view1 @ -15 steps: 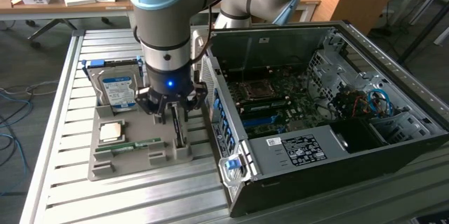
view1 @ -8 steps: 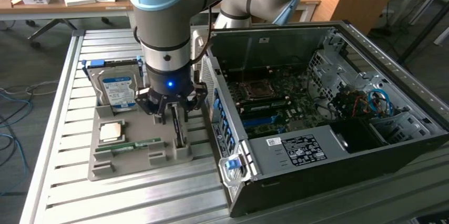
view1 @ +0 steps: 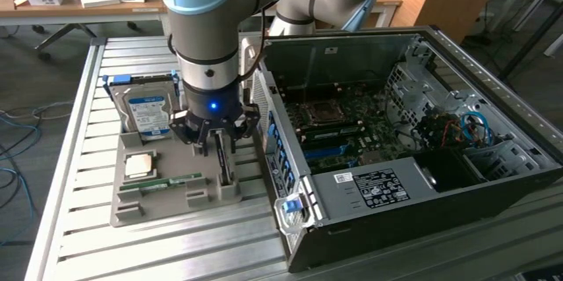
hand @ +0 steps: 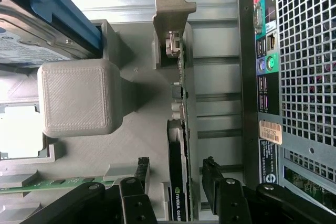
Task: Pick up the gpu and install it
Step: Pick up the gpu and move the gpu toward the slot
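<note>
The gpu (view1: 225, 165) stands on edge in a slot of the grey tray (view1: 167, 210), a thin card with its silvery bracket (hand: 174, 4) at one end. The wrist view looks down its edge, showing the gpu (hand: 181, 98) with a dark shroud on one side. My gripper (view1: 213, 138) hangs directly over the card. The gripper (hand: 176, 176) is open, one finger (hand: 142, 174) on each side of the card, with small gaps between pads and card. The open computer case (view1: 422, 182) lies just to the exterior view's right of the tray.
The tray also carries a blue-labelled hard drive (view1: 148, 113), a square processor (view1: 141, 165) and a green memory stick (view1: 162, 183). A raised grey block (hand: 79, 98) stands beside the card. The case's rear panel (hand: 294, 77) is close alongside. Everything rests on a slatted metal table (view1: 79, 241).
</note>
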{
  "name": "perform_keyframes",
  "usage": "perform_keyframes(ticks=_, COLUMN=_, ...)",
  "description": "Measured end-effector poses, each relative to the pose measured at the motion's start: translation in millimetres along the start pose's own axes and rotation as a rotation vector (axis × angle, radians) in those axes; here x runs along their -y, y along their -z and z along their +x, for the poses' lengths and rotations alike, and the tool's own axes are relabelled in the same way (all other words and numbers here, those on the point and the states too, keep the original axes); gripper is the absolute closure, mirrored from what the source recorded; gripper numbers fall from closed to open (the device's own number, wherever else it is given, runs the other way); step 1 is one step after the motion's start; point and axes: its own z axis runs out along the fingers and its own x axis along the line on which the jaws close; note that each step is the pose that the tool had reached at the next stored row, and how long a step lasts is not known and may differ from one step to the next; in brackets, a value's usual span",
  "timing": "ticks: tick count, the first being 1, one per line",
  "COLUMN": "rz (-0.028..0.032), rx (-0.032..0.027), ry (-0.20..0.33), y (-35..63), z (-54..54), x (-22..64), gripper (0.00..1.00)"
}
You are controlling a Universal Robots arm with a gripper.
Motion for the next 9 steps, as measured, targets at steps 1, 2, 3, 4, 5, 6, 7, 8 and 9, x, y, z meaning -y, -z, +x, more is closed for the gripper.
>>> perform_keyframes(ticks=1, rz=-0.0001, rx=0.0001, ry=0.0, y=-0.2, z=0.0, x=-1.0, gripper=0.47)
perform_keyframes(ticks=2, rz=-0.0001, rx=0.0, ry=0.0, y=-0.2, z=0.1, x=-1.8, gripper=0.47)
perform_keyframes(ticks=3, rz=-0.0001, rx=0.0, ry=0.0, y=-0.4, z=0.1, x=-2.6, gripper=0.47)
perform_keyframes(ticks=4, rz=-0.0002, rx=0.0001, ry=0.0, y=-0.5, z=0.1, x=-3.0, gripper=0.47)
perform_keyframes(ticks=5, rz=-0.0001, rx=0.0001, ry=0.0, y=-0.5, z=0.1, x=-3.0, gripper=0.47)
perform_keyframes(ticks=6, rz=-0.0001, rx=0.0001, ry=0.0, y=-0.5, z=0.1, x=-3.0, gripper=0.47)
perform_keyframes(ticks=7, rz=-0.0001, rx=0.0, ry=0.0, y=-0.5, z=0.2, x=-3.0, gripper=0.47)
perform_keyframes(ticks=8, rz=-0.0001, rx=0.0, ry=0.0, y=-0.5, z=0.1, x=-3.0, gripper=0.47)
perform_keyframes(ticks=9, rz=-0.0001, rx=0.0, ry=0.0, y=-0.5, z=0.2, x=-3.0, gripper=0.47)
